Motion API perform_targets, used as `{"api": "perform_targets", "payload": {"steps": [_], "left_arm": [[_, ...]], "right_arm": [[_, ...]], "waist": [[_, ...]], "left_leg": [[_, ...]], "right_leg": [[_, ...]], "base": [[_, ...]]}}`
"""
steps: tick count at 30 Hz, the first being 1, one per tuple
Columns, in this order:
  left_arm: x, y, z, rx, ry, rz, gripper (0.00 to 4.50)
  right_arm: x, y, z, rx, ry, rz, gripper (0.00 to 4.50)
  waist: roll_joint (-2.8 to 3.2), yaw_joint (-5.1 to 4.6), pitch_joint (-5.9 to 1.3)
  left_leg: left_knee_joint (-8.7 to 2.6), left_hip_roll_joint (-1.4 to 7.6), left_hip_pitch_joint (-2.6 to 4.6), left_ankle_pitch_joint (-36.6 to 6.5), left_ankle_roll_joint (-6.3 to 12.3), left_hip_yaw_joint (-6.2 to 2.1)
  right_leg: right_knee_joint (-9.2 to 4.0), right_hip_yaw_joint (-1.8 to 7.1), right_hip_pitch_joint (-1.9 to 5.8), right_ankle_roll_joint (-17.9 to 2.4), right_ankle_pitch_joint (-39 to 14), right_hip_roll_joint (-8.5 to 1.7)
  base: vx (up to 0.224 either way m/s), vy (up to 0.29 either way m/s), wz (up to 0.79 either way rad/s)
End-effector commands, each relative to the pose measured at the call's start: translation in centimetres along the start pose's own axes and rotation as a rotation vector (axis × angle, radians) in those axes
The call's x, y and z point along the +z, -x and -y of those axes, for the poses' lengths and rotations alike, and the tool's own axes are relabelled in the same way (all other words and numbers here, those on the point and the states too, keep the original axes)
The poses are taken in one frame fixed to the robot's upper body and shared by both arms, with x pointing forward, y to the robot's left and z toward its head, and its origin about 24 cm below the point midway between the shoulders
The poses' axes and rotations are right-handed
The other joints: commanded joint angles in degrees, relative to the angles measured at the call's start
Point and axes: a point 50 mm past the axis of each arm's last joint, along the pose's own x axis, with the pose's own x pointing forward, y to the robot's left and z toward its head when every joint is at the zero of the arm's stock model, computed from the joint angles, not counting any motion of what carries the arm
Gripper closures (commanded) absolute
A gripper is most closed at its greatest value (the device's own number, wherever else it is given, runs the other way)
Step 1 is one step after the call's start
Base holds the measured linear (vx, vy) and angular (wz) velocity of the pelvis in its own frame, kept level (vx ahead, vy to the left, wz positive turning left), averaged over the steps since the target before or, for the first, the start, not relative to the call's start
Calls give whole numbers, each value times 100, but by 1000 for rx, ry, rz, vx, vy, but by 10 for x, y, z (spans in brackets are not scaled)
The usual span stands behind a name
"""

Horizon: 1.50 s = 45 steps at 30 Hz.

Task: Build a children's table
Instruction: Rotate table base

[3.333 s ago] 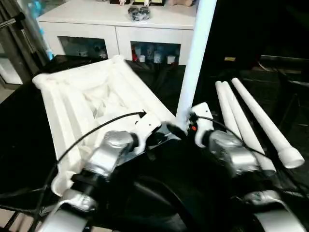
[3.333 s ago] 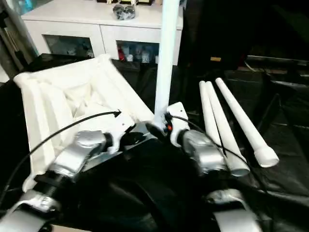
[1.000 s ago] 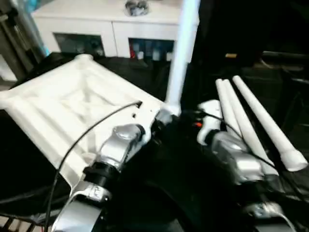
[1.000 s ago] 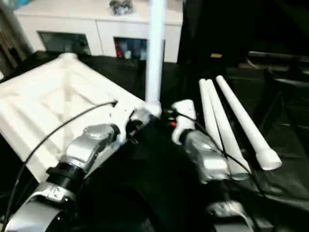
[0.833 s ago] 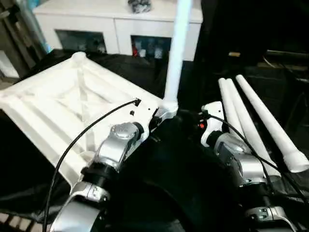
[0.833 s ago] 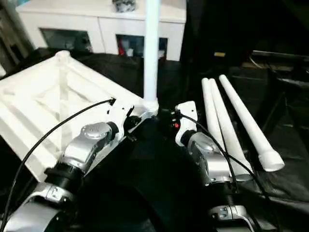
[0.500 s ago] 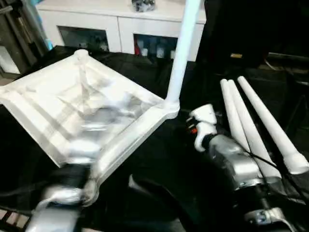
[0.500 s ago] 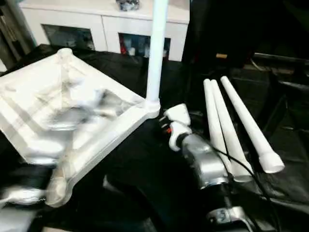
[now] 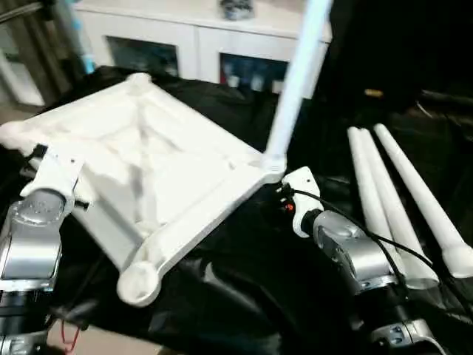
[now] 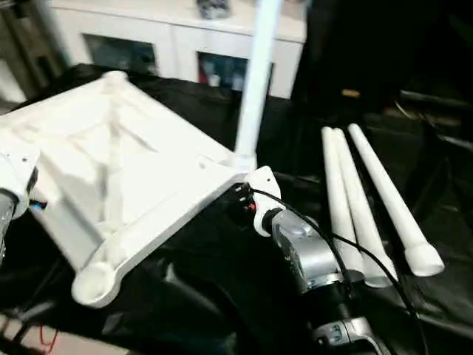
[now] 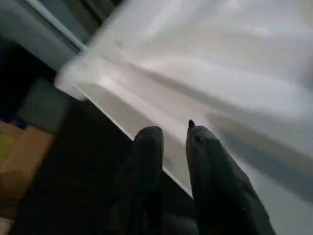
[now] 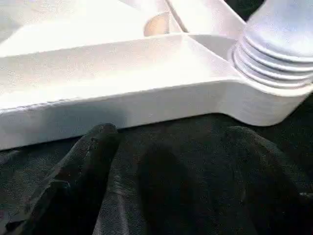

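The white plastic tabletop (image 9: 148, 163) lies underside up on a surface draped in glossy, wrinkled black sheeting (image 9: 244, 266). Its underside is a moulded square with raised rims along the edges, shallow ribs crossing toward the middle, and a round socket at each corner; the nearest empty socket (image 9: 138, 283) is a smooth open ring. One white tubular leg (image 9: 295, 81) stands upright in the corner socket nearest the right arm, and its base shows stacked ridges like a thread where it meets the socket (image 12: 274, 54).

Three more legs (image 10: 362, 214) lie side by side on the black sheeting off to the right, well apart from the tabletop: long smooth tubes, the rightmost ending in a slightly wider collar.

The right gripper (image 12: 166, 147) sits low by the tabletop's edge just beside the fitted leg, its matte black jaws spread wide and holding nothing, with the rim of the tabletop in front of them. The left gripper (image 11: 173, 134) is at the tabletop's opposite corner (image 9: 18, 137), its rounded black jaws a narrow gap apart with nothing between them, their tips just in front of the pale rim.

Behind stands a white cabinet (image 9: 199, 37) with glass doors.
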Motion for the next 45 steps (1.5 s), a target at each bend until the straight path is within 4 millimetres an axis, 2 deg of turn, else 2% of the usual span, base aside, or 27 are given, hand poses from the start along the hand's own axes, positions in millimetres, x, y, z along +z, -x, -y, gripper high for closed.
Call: {"api": "perform_targets", "payload": {"steps": [1, 3, 4, 5, 8, 9, 11, 12, 14, 15, 17, 18, 19, 22, 23, 25, 27, 29, 33, 35, 37, 38, 39, 41, 45], "left_arm": [[-9, 2, 20, -144, -15, -56, 390], [-13, 3, 28, -202, -25, -79, 405], [-16, 5, 34, -266, -54, -106, 411], [-16, 5, 34, -266, -54, -106, 418], [-18, 6, 39, -328, -82, -125, 441], [-19, 9, 44, -398, -114, -144, 447], [-18, 17, 54, -539, -154, -133, 450], [-18, 17, 54, -539, -154, -133, 450], [-13, 22, 63, -641, -156, -108, 450], [-11, 24, 65, -668, -163, -94, 450], [-3, 32, 78, -797, -193, -31, 450], [-2, 35, 83, -842, -199, -19, 450], [-1, 37, 86, -871, -202, -17, 450], [5, 43, 95, -964, -228, 30, 450], [9, 45, 102, -1016, -236, 53, 450], [13, 47, 108, -1049, -249, 71, 450], [19, 48, 115, -1069, -244, 100, 450], [22, 47, 117, -1072, -244, 115, 450], [31, 54, 129, -1166, -251, 187, 450], [35, 56, 137, -1206, -261, 207, 450], [38, 56, 143, -1221, -274, 218, 450], [40, 56, 146, -1236, -282, 223, 450], [40, 56, 147, -1242, -285, 227, 450], [47, 54, 155, -1255, -301, 256, 450], [59, 48, 162, -1224, -294, 302, 450]], "right_arm": [[1, -1, 2, -14, -2, -17, 100], [1, -2, 2, -16, -14, -15, 110], [2, -2, 2, -19, -19, -13, 119], [2, -2, 2, -19, -19, -13, 132], [2, -3, 3, -25, -24, -10, 155], [3, -4, 4, -30, -29, -8, 164], [3, -6, 5, -34, -32, -9, 188], [3, -6, 5, -34, -32, -9, 188], [3, -6, 5, -31, -32, -12, 209], [3, -7, 5, -30, -33, -13, 219], [3, -7, 4, -25, -32, -16, 235], [3, -7, 4, -24, -33, -17, 249], [3, -8, 5, -25, -33, -17, 249], [3, -9, 5, -24, -31, -17, 275], [4, -10, 5, -20, -29, -16, 279], [5, -11, 5, -16, -28, -14, 300], [6, -11, 5, -15, -26, -13, 316], [6, -11, 5, -15, -26, -12, 333], [8, -12, 4, 5, -17, -5, 368], [8, -13, 3, 12, -13, -6, 400], [9, -13, 2, 16, -11, -6, 406], [9, -13, 2, 19, -10, -6, 413], [9, -13, 2, 20, -9, -6, 424], [9, -13, 2, 24, -5, -6, 445], [9, -13, 3, 25, -2, -8, 449]], "waist": [[119, -29, -374], [106, -29, -381], [127, -29, -378], [108, -33, -376], [102, -43, -376], [102, -50, -386], [109, -73, -381], [108, -78, -384], [102, -93, -393], [119, -82, -393], [129, -42, -400], [115, -44, -388], [112, -33, -390], [124, -25, -373], [126, -53, -363], [134, -62, -363], [94, -81, -353], [90, -83, -353], [79, -120, -371], [60, -143, -375], [70, -168, -378], [18, -188, -378], [40, -183, -382], [40, -197, -382], [53, -191, -397]], "left_leg": [[-480, 170, 177, -1499, -233, -105], [-478, 170, 159, -1503, -238, -109], [-478, 160, 163, -1525, -235, -110], [-480, 159, 162, -1532, -231, -114], [-477, 151, 153, -1570, -233, -118], [-479, 151, 136, -1512, -241, -128], [-473, 146, 133, -1485, -226, -124], [-472, 148, 140, -1480, -229, -123], [-460, 150, 147, -1345, -221, -113], [-452, 153, 164, -1304, -214, -100], [-447, 153, 175, -1273, -208, -97], [-457, 155, 173, -1301, -214, -90], [-458, 151, 173, -1304, -224, -93], [-469, 158, 218, -1567, -283, -84], [-485, 147, 179, -1671, -327, -99], [-482, 139, 177, -1713, -345, -105], [-479, 136, 167, -1787, -345, -108], [-473, 134, 160, -1769, -334, -114], [-467, 135, 151, -1643, -292, -114], [-465, 134, 137, -1590, -271, -111], [-453, 133, 137, -1559, -249, -103], [-451, 132, 122, -1494, -220, -96], [-446, 128, 125, -1428, -200, -100], [-437, 128, 130, -1378, -185, -92], [-427, 132, 132, -1312, -194, -92]], "right_leg": [[-341, 232, 186, -929, -1323, -230], [-336, 235, 196, -927, -1286, -232], [-344, 234, 195, -925, -1297, -231], [-352, 233, 193, -907, -1331, -235], [-350, 236, 192, -912, -1432, -236], [-343, 232, 218, -918, -1389, -248], [-329, 233, 211, -956, -1346, -237], [-328, 232, 209, -970, -1331, -235], [-299, 233, 219, -1048, -1103, -223], [-294, 234, 204, -1092, -1011, -215], [-284, 231, 206, -1103, -981, -216], [-289, 232, 204, -1104, -983, -209], [-292, 233, 214, -1090, -1030, -217], [-322, 246, 170, -1073, -1262, -215], [-329, 248, 197, -1003, -1451, -220], [-335, 253, 202, -945, -1566, -224], [-367, 267, 204, -857, -1843, -239], [-375, 270, 207, -823, -1927, -243], [-357, 267, 213, -857, -1811, -231], [-337, 263, 225, -910, -1725, -225], [-335, 267, 224, -941, -1631, -218], [-335, 267, 243, -945, -1573, -217], [-328, 266, 246, -937, -1584, -223], [-338, 269, 241, -945, -1570, -220], [-320, 265, 257, -964, -1438, -219]], "base": [[0, 0, 0], [0, 0, 0], [0, 0, 0], [0, 0, 0], [0, 0, 0], [0, 0, 0], [0, 0, 0], [0, 0, 0], [0, 0, 0], [0, 0, 0], [0, 0, 0], [0, 0, 0], [0, 0, 0], [0, 0, 0], [0, 0, 0], [0, 0, 0], [0, 0, 0], [0, 0, 0], [0, 0, 0], [0, 0, 0], [0, 0, 0], [0, 0, 0], [0, 0, 0], [0, 0, 0], [0, 0, 0]]}}
